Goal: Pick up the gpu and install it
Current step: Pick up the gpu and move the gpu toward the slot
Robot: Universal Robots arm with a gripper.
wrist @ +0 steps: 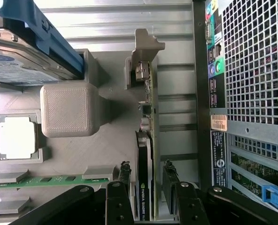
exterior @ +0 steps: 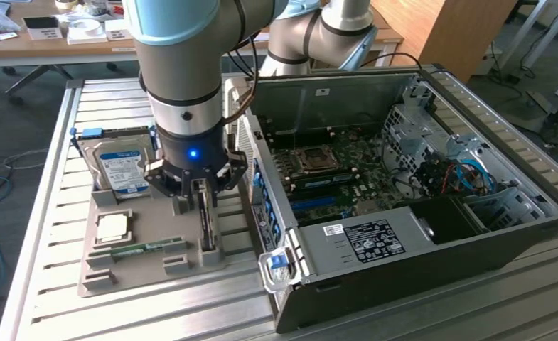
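Observation:
The gpu [exterior: 205, 226] stands on edge in a slot of the grey holder tray [exterior: 136, 275], a thin dark card with its silver bracket at the far end. My gripper [exterior: 201, 193] is lowered straight over it. In the wrist view the two black fingertips [wrist: 124, 174] stand on either side of the gpu [wrist: 145, 140], with a narrow gap visible on each side. My gripper [wrist: 147, 180] is open around the card. The open computer case [exterior: 506, 234] lies just beyond the tray on the exterior view's right, with its motherboard [exterior: 340, 167] exposed.
On the same tray sit a hard drive with a blue-white label [exterior: 122, 170], a square processor chip [exterior: 113, 227] and a green memory stick [exterior: 146, 248]. A grey block [wrist: 66, 108] of the tray rises beside the card. The case's rear panel [wrist: 251, 84] stands close alongside.

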